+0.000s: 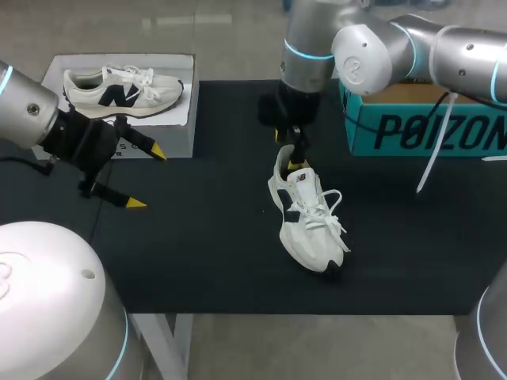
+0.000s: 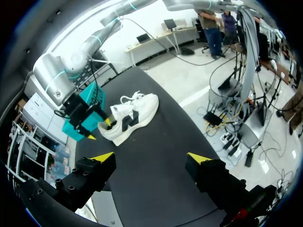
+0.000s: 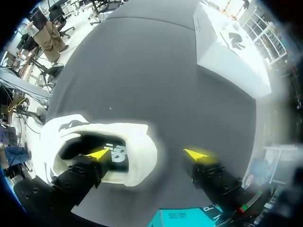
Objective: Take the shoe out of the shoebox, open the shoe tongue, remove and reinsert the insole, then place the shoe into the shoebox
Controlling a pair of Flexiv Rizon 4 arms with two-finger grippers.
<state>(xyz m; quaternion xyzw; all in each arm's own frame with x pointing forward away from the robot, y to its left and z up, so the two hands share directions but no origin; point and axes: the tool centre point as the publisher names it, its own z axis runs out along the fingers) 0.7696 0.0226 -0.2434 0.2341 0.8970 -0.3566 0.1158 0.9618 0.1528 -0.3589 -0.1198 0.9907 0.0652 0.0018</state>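
A white sneaker (image 1: 309, 226) with dark side marks lies on the black mat (image 1: 198, 253) near the middle, heel toward the back. My right gripper (image 1: 290, 151) stands open over the heel. In the right wrist view one fingertip (image 3: 98, 154) sits inside the shoe's (image 3: 137, 142) opening and the other hangs outside the heel above the mat. The teal shoebox (image 1: 420, 127) stands at the back right. My left gripper (image 1: 146, 177) hovers open over the mat's left side, holding nothing. In the left wrist view the sneaker (image 2: 135, 113) lies well ahead of its fingers.
A white box (image 1: 170, 131) at the back left carries a second white sneaker (image 1: 123, 87); the same box (image 3: 232, 52) shows ahead of the right gripper. A white strap (image 1: 434, 154) hangs in front of the teal box. The right arm's gripper (image 2: 97, 125) shows beside the teal box (image 2: 92, 99).
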